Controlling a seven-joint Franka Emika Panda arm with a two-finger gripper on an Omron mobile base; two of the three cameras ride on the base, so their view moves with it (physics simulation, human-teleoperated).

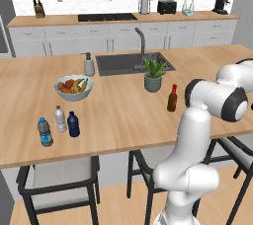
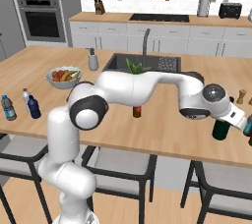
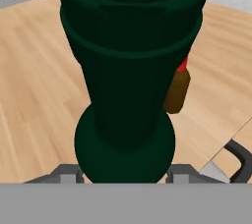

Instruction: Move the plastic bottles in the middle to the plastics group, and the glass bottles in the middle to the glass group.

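Hand (image 3: pixel 123 176) clamped around the tall dark green glass bottle (image 3: pixel 130 70), low on its body, bottle rising straight ahead of the palm. Just beyond it, slightly to one side, the shorter amber-brown bottle with red cap (image 3: pixel 176 89) on the light wooden worktop (image 3: pixel 34 95).

Likely risks: smooth glass slipping in a narrow pinch; top-heavy bottle tilting on a fast swing; base clipping the amber bottle if carried across it.

Worktop edge close under the hand, dark chair frame (image 3: pixel 239 158) below. Open wood ahead and to the far side.
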